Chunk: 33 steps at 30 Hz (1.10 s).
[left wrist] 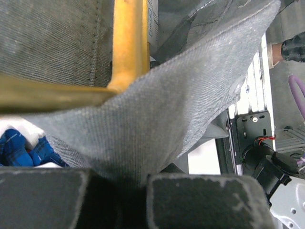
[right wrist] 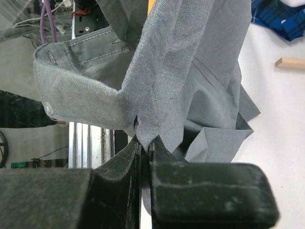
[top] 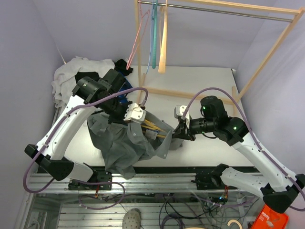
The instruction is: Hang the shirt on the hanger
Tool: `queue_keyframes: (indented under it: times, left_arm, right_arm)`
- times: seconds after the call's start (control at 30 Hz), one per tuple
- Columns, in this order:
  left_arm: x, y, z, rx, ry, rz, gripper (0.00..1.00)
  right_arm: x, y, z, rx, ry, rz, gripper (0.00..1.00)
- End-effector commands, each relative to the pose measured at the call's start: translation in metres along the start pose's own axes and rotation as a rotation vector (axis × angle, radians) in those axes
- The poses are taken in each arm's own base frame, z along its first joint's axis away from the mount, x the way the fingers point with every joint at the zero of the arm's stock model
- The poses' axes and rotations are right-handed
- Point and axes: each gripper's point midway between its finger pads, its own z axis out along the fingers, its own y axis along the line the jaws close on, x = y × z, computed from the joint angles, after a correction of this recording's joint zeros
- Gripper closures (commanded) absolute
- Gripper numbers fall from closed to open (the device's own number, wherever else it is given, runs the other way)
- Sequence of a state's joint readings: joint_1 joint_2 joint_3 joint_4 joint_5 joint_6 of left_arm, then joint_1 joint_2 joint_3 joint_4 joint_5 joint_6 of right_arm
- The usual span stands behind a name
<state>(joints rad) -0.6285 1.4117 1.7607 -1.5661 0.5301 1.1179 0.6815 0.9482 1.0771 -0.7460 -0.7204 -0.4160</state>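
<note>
The grey shirt hangs bunched between my two grippers over the table's front edge. The yellow hanger lies inside it, with only its bars showing. My left gripper is shut on a fold of the shirt. The fabric runs down between its fingers, and the hanger sits just beyond. My right gripper is shut on another fold of the shirt below the collar. A sliver of the hanger shows at the top of the right wrist view. The hook is hidden.
A white garment and a dark blue one lie piled at the back left. A wooden rack stands at the back, with pink, teal and cream hangers on its rail.
</note>
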Motion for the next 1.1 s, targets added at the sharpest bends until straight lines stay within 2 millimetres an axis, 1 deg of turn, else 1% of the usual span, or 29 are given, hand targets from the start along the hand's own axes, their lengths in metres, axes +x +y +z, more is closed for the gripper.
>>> queue_keyframes:
  times: [0.0,0.27,0.33,0.4,0.47,0.53,0.6,0.67,0.93,1.07]
  left_arm:
    - [-0.034,0.011,0.012,0.025,-0.145,0.070,0.93]
    - [-0.034,0.014,0.019,0.042,-0.154,0.063,0.93]
    - [-0.033,0.015,0.020,0.043,-0.150,0.064,0.93]
    - [-0.032,0.016,0.021,0.045,-0.147,0.063,0.93]
    - [-0.032,0.016,0.022,0.048,-0.149,0.062,0.93]
    - [-0.033,0.017,0.023,0.051,-0.153,0.060,0.93]
    - [-0.033,0.017,0.024,0.051,-0.153,0.060,0.93]
    - [-0.034,0.019,0.024,0.051,-0.154,0.058,0.93]
    - [-0.040,0.023,0.025,0.048,-0.173,0.056,0.93]
    - [-0.045,0.025,0.027,0.054,-0.191,0.052,0.93]
  right_arm:
    - [-0.060,-0.010,0.005,-0.028,-0.182,-0.152,0.99]
    - [-0.079,-0.013,0.008,-0.051,-0.218,-0.174,0.98]
    - [-0.084,-0.013,0.008,-0.059,-0.232,-0.179,0.97]
    - [-0.088,-0.011,0.007,-0.070,-0.246,-0.179,0.94]
    - [-0.090,-0.011,0.008,-0.075,-0.254,-0.182,0.94]
    - [-0.091,-0.010,0.009,-0.083,-0.259,-0.177,0.91]
    - [-0.091,-0.010,0.011,-0.094,-0.262,-0.172,0.91]
    - [-0.091,-0.009,0.014,-0.100,-0.261,-0.171,0.95]
    - [-0.086,-0.011,0.024,-0.117,-0.249,-0.155,0.97]
    - [-0.087,-0.011,0.031,-0.137,-0.253,-0.150,0.92]
